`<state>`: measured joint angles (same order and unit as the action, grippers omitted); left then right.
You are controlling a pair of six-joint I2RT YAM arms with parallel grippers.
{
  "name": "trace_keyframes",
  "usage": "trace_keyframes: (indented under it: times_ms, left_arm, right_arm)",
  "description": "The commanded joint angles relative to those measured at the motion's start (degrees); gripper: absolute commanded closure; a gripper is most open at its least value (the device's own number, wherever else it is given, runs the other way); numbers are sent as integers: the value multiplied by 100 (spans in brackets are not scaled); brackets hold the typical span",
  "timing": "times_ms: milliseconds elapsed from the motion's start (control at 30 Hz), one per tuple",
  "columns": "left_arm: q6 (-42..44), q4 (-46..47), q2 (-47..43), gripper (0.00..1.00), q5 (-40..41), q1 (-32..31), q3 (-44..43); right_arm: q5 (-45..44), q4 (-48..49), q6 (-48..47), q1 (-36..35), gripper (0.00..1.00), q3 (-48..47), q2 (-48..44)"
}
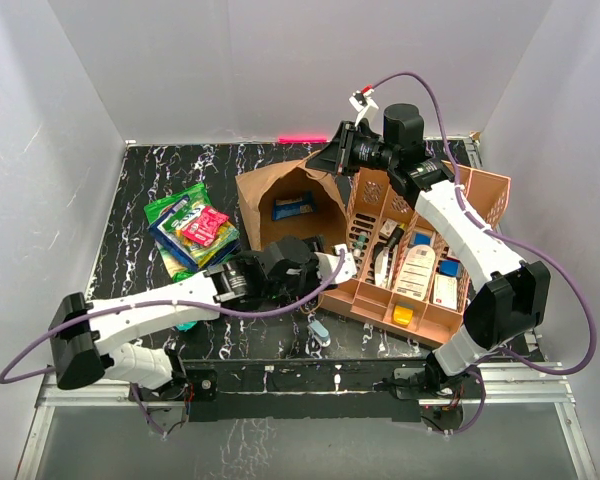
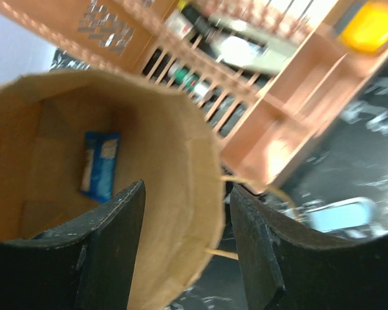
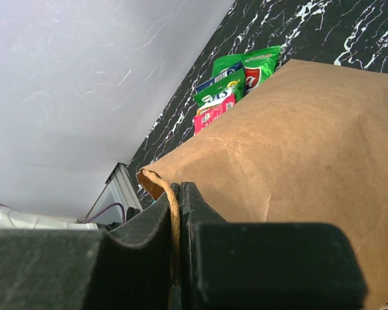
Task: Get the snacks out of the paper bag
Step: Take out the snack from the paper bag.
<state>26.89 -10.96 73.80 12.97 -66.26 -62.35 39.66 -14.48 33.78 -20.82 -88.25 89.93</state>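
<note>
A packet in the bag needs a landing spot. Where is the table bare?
Bare table lies behind the snack pile toward the back wall, and along the left wall beside it. The orange tray fills the right side; the left claw crowds the mouth of the paper bag.

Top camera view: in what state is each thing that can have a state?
Brown kraft paper bag: tipped over, mouth open.
Blue foil packet: inside bag.
Green and pink foil packets: piled outside bag.
Right claw: shut on twisted paper handle.
Left claw: open, at bag mouth.
</note>
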Motion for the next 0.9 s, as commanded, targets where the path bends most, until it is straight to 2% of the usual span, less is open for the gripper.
trace_keyframes:
  times_ms: [0, 67, 167, 300, 533, 867]
  left_arm:
    - [1256, 617, 99, 45, 329, 585, 436]
    - [1369, 795, 195, 46, -108, 976, 509]
    - [1742, 1032, 492, 51, -343, 1243, 588]
    - [1974, 1542, 1083, 50, -772, 1609, 600]
    - [2434, 2031, 1844, 48, -931, 1953, 351]
    - [2858, 1941, 2523, 48, -1069, 2300, -177]
  right_arm:
    - [52, 173, -70, 54, 93, -183, -222]
    - [19, 141, -98, 52, 93, -176, -245]
    - [14, 138, -104, 52, 93, -137, -279]
    - [44, 162, -61, 52, 93, -120, -274]
    - [42, 65, -67, 52, 93, -263, -287]
    - [287, 315, 219, 44, 93, -246, -241]
